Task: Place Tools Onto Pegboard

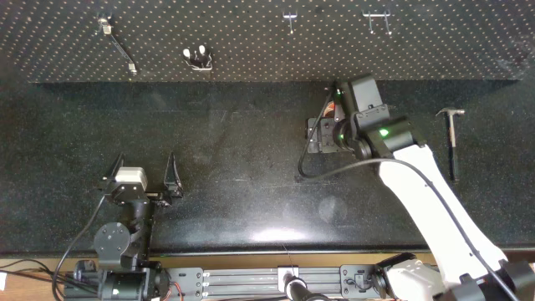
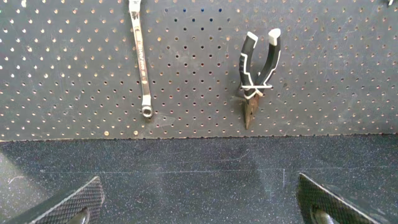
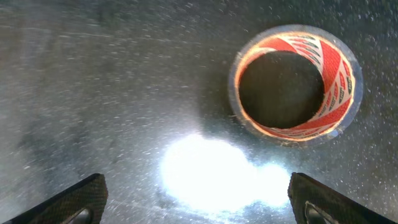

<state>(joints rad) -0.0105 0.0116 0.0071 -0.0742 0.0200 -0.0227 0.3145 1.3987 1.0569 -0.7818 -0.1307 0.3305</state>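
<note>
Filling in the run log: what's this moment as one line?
hung: wrench, pliers | on table: hammer, tape roll | right gripper open near tape roll | left gripper open, facing pegboard

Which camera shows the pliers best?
Left wrist view: the pliers hang on the pegboard facing it, handles up. The top view catches them small, from above; the right wrist view faces a tape roll.

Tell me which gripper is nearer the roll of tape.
Right. The right gripper hangs close by the tape on the table; the left gripper sits far off at the table's left, facing the pegboard.
</note>
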